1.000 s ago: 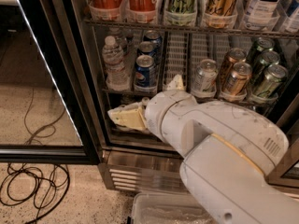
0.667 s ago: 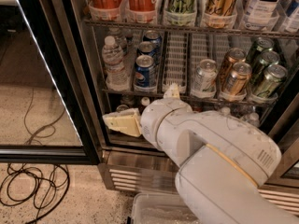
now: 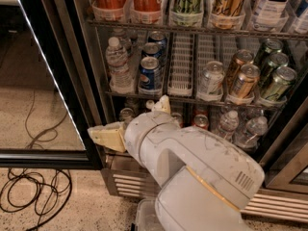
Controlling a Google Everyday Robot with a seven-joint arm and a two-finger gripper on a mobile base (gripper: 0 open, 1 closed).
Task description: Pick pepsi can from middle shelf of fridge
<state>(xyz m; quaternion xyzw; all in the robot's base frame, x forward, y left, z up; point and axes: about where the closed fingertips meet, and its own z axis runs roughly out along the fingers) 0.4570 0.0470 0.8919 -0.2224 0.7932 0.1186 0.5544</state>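
Hovering below pepsi can | pincer released, empty | risk: rising askew clips shelf, knocks it into bottle alongside.

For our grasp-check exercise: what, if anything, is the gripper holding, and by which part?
Nothing. The gripper hangs below the middle shelf, apart from the pepsi can, which stands untouched on that shelf.
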